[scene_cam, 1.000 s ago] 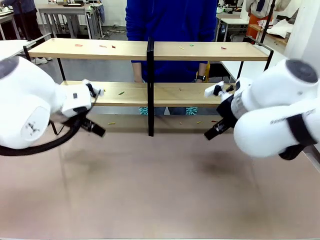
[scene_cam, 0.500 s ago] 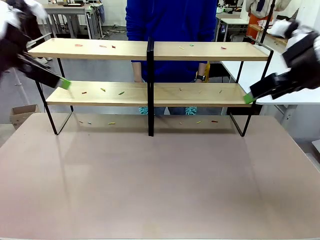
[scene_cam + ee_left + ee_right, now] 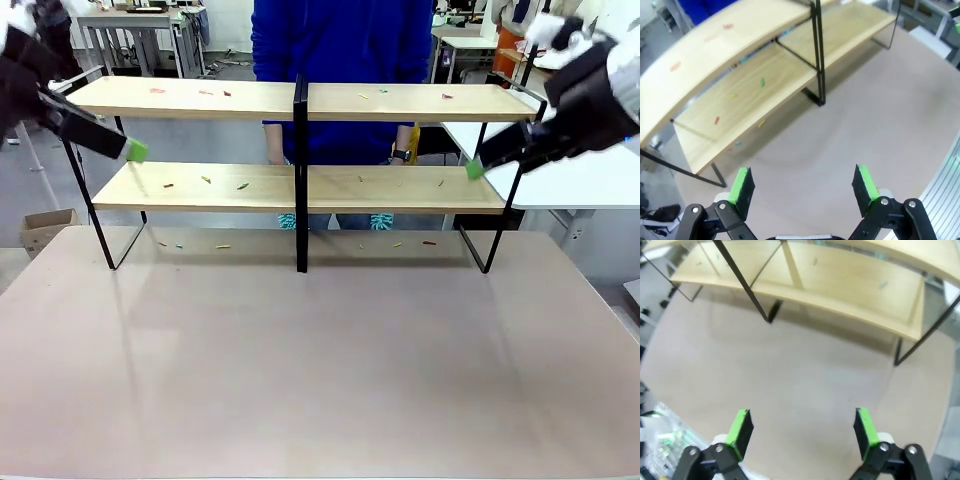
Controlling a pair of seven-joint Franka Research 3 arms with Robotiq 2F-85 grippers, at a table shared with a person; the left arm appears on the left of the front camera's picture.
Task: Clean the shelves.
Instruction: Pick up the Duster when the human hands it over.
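The shelves are pale wood grain in a black frame, speckled with tiny red, green and yellow scraps. The tabletop is plain beige-pink, and the person's top is deep blue. The left gripper and right gripper are black with bright green pads.

Front cam opp. shelves; wrist cams angled down at same.

Bright, even light from above. The shelves cast soft shadows on the bench. Wrist views bend them into curves.

Person in blue top, beige-pink tabletop, cardboard box on floor
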